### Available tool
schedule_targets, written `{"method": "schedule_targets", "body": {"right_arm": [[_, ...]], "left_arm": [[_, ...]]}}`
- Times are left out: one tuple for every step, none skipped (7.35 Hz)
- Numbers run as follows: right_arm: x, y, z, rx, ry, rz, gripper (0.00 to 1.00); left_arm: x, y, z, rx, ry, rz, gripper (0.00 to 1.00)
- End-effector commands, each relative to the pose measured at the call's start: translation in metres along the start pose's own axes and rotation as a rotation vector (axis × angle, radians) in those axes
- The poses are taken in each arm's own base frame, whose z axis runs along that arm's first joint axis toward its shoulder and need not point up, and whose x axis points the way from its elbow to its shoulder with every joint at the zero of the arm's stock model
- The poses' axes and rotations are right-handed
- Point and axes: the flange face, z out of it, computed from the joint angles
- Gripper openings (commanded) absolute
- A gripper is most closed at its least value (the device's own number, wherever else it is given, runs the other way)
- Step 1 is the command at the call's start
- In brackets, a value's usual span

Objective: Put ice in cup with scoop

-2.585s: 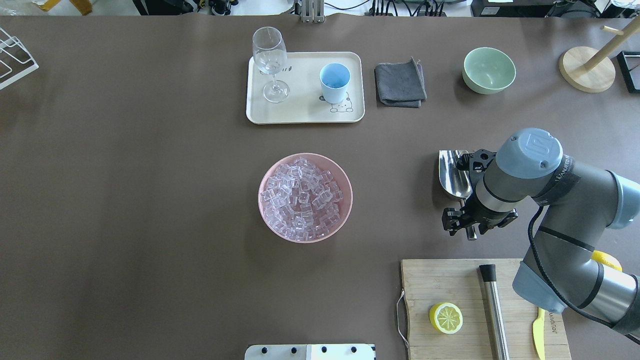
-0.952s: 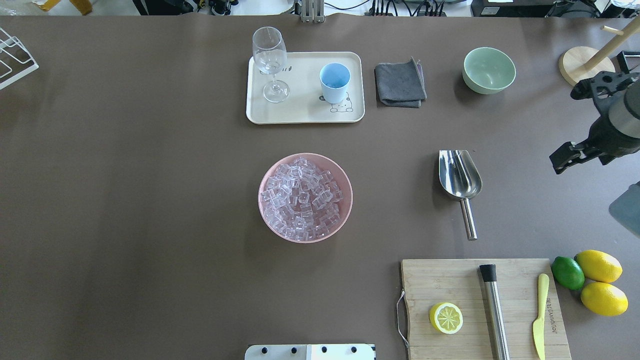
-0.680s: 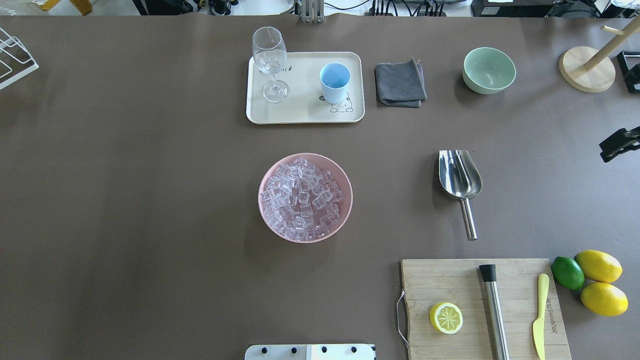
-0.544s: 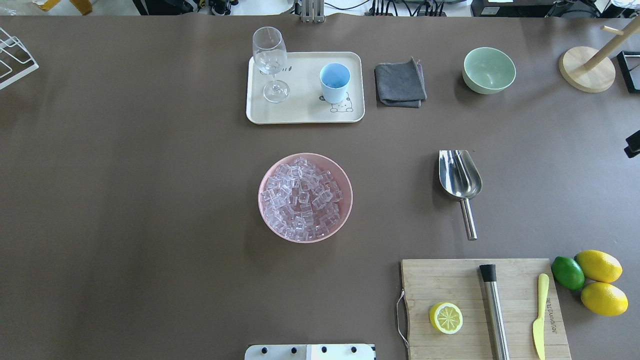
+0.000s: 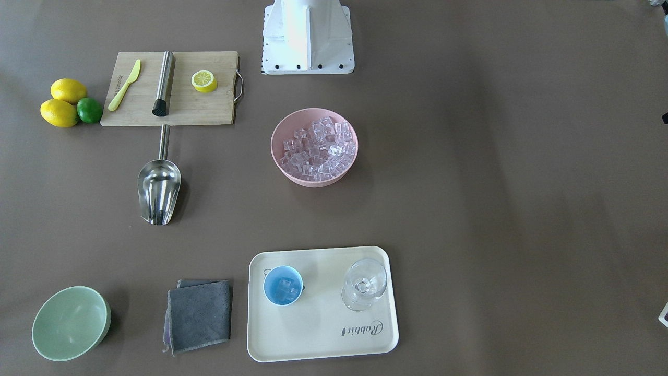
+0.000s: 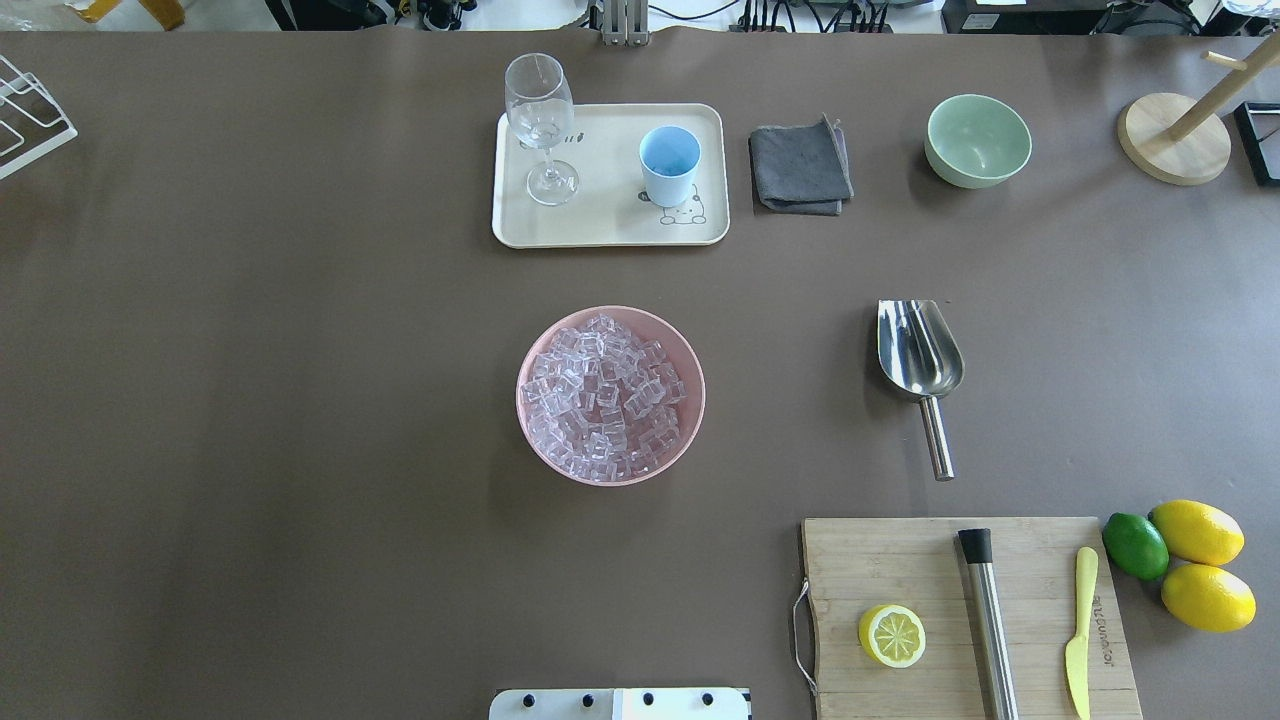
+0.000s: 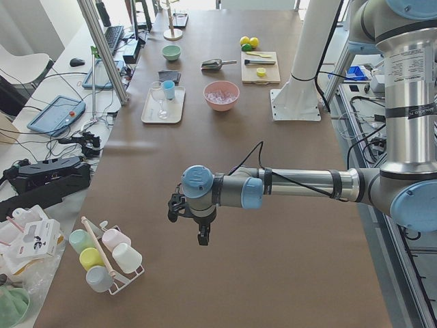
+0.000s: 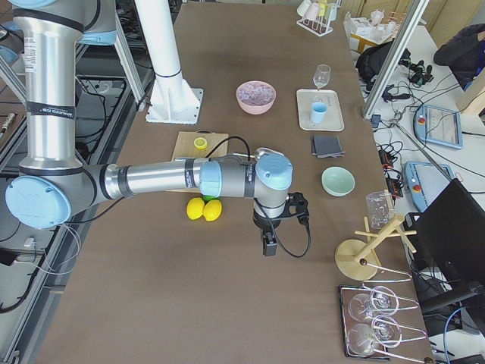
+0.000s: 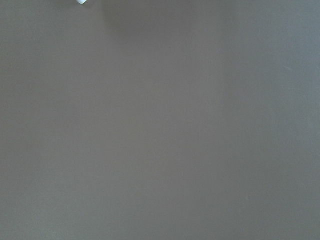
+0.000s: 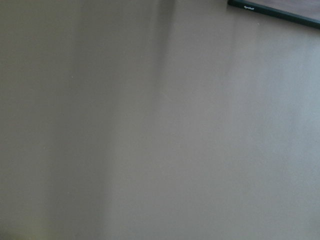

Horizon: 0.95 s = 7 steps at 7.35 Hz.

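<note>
The steel scoop (image 6: 918,355) lies free on the table right of the pink bowl (image 6: 528,400), handle toward the robot; it also shows in the front view (image 5: 158,188). The bowl is full of clear ice (image 6: 608,395). The light-blue cup (image 6: 669,160) stands on the cream tray (image 6: 600,228); the front view shows a few ice cubes inside the cup (image 5: 283,285). My left gripper (image 7: 190,220) hovers over bare table far from these, and so does my right gripper (image 8: 282,224). I cannot tell whether either is open or shut. Both wrist views show mostly bare table.
A stemmed glass (image 6: 541,125) shares the tray. A grey cloth (image 6: 800,168) and green bowl (image 6: 978,140) lie to its right. A cutting board (image 6: 900,570) holds a half lemon, a steel cylinder (image 6: 988,625) and a yellow knife. Lemons and a lime (image 6: 1135,545) sit beside it.
My right arm has drawn back from over the scoop, moved off to the right and left the overhead view. The scoop, bowl and cup have not moved.
</note>
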Motion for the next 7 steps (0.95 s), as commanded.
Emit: {"method": "schedule_targets", "body": {"right_arm": [[0.06,0.039,0.036,0.006,-0.045,0.031,1.0],[0.072,0.04,0.055,0.033,-0.078,0.019,1.0],[0.078,0.041,0.061,0.053,-0.073,0.003,1.0],[0.078,0.041,0.061,0.053,-0.073,0.028,1.0],[0.074,0.039,0.057,0.059,-0.074,0.064,1.0],[0.074,0.04,0.057,0.061,-0.075,0.068,1.0],[0.07,0.038,0.052,0.068,-0.072,0.061,1.0]], "left_arm": [[-0.001,0.0,0.001,-0.001,0.0,0.0,0.98],[-0.001,0.0,0.001,-0.001,0.0,-0.001,0.98],[-0.001,0.0,0.001,-0.001,0.0,0.0,0.98],[-0.001,0.0,0.001,-0.001,0.0,-0.001,0.98],[-0.001,0.0,0.001,-0.001,0.0,0.0,0.98],[-0.001,0.0,0.001,-0.001,0.0,-0.001,0.98],[-0.001,0.0,0.001,-0.001,0.0,-0.001,0.98]]}}
